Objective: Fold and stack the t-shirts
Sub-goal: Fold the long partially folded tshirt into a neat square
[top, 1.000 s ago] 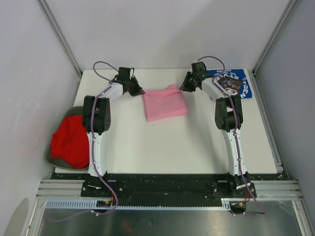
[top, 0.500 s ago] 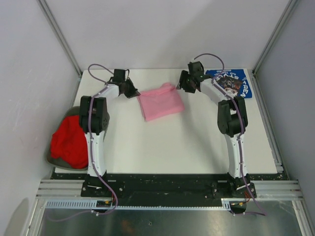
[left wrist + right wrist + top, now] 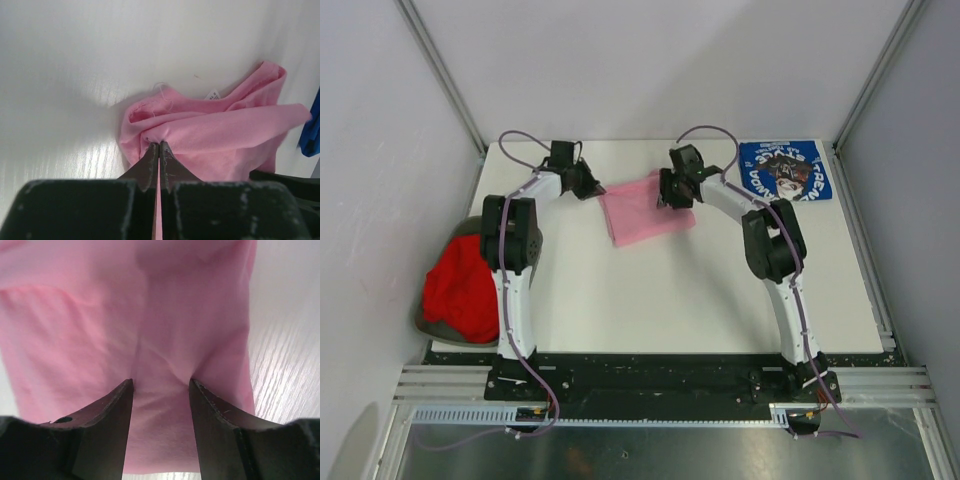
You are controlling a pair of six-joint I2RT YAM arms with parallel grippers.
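Quick update from us: we're working on the pink t-shirt [image 3: 635,215]. It's lying loosely folded and a bit rumpled on the white table [image 3: 650,300], toward the far side and between our two arms.

With our left gripper [image 3: 158,145] we're clamping a bunched fold at the shirt's left edge. The jaws are squeezed right together with only cloth between them. There's a little white label [image 3: 213,94] peeking out near the far edge of the fabric.

Our right gripper [image 3: 161,382] is sitting on the right part of the same shirt with the jaws partly apart. The tips are pressing into the cloth, so a soft ridge is puckering up between them. As far as we can tell, nothing's actually pinched there.

The blue t-shirt [image 3: 785,170] with the print is lying flat at the far right corner, apart from the pink one. The red t-shirt [image 3: 460,290] is slumping in a heap in the grey bin [image 3: 428,322] just off the table's left edge.
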